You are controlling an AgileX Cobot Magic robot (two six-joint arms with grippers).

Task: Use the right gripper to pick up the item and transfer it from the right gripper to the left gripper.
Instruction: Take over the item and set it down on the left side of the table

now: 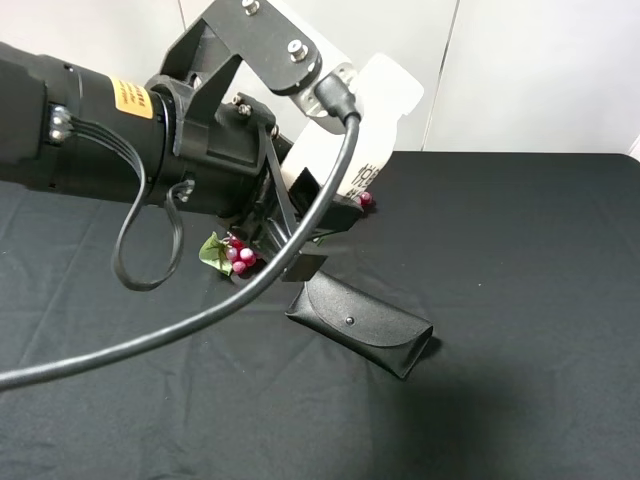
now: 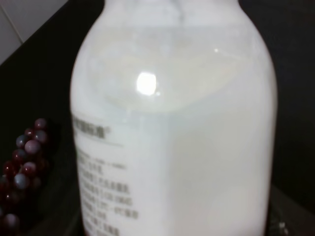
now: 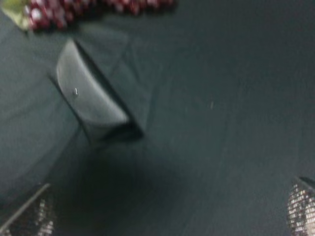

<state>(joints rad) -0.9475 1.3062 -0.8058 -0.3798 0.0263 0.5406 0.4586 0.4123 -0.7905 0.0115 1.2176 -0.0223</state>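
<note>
The item, a white bottle (image 1: 385,100) with dark print on its label, is held tilted in the air above the black table, cap end up and away. My left gripper (image 1: 318,203) is shut on its lower body. In the left wrist view the bottle (image 2: 172,128) fills almost the whole picture and hides the fingers. My right gripper (image 3: 165,211) is open, and its two fingertips (image 3: 301,209) show only at the lower corners with bare cloth between them. The right arm is out of the exterior view.
A black glasses case (image 1: 360,325) (image 3: 91,98) lies on the black cloth near the middle. A red grape bunch (image 1: 238,256) (image 2: 22,167) (image 3: 98,7) with a green leaf lies behind it, under the left arm. A thick grey cable (image 1: 200,320) loops across the front left.
</note>
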